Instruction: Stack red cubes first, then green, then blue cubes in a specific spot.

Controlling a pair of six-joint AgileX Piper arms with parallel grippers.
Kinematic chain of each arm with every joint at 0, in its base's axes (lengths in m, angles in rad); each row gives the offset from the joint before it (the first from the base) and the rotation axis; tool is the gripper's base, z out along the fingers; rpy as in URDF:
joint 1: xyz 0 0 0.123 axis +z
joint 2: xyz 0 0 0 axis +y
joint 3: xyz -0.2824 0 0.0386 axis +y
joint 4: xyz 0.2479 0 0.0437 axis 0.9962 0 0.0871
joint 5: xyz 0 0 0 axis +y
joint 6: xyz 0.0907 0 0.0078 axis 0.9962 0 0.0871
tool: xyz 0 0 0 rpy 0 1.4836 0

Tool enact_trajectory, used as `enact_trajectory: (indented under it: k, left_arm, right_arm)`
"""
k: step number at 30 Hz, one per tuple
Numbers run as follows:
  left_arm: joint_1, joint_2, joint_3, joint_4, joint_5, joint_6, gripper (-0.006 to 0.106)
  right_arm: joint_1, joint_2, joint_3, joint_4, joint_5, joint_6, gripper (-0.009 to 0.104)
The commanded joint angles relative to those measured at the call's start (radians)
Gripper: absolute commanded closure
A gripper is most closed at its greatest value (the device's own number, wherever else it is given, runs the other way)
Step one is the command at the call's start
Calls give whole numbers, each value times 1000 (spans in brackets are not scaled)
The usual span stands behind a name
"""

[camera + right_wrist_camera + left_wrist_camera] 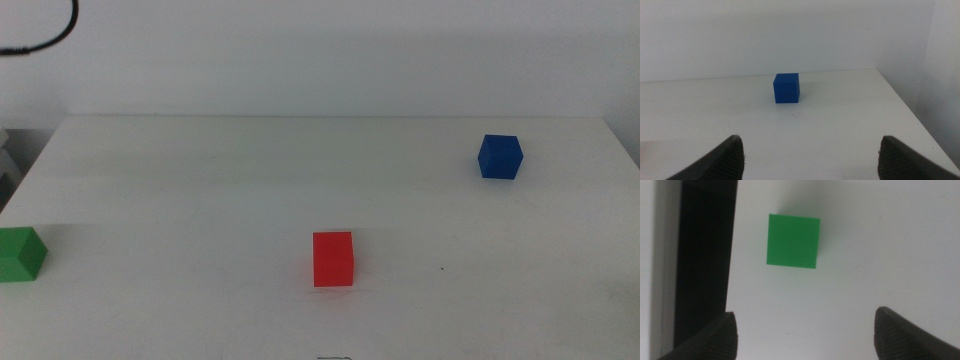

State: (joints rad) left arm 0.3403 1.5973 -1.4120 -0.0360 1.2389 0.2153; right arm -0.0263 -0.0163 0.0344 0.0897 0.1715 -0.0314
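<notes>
Red cube (333, 259) alone near table (200, 180) front centre, nothing stacked. Green cube (20, 254) at far left edge, blue cube (499, 157) back right, all well apart. Left gripper (805, 335) released, jaws wide, looking straight down on green cube (792, 241). Right gripper (812, 157) released, jaws spread, facing blue cube (786, 88) from a distance

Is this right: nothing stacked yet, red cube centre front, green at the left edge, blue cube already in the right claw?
Not quite. The blue cube is not held: the right wrist view shows it resting on the table, ahead of the open right claw. The rest holds: nothing stacked, red cube centre front, green at the left edge.
</notes>
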Motion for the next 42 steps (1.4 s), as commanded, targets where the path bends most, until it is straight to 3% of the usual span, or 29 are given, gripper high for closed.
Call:
enact_trajectory:
  k: [1,4,27,42]
  left_arm:
    - [32,4,-22,-50,31,48,7]
    - [52,44,-22,-93,25,108,7]
    - [51,234,-22,-106,-73,171,7]
    - [51,303,-22,-108,-195,184,17]
  right_arm:
    - [2,-16,-23,-6,-80,-9,1]
    - [2,-16,-23,-6,-80,-9,1]
    - [2,-16,-23,-6,-80,-9,1]
    - [2,-16,-23,-6,-80,-9,1]
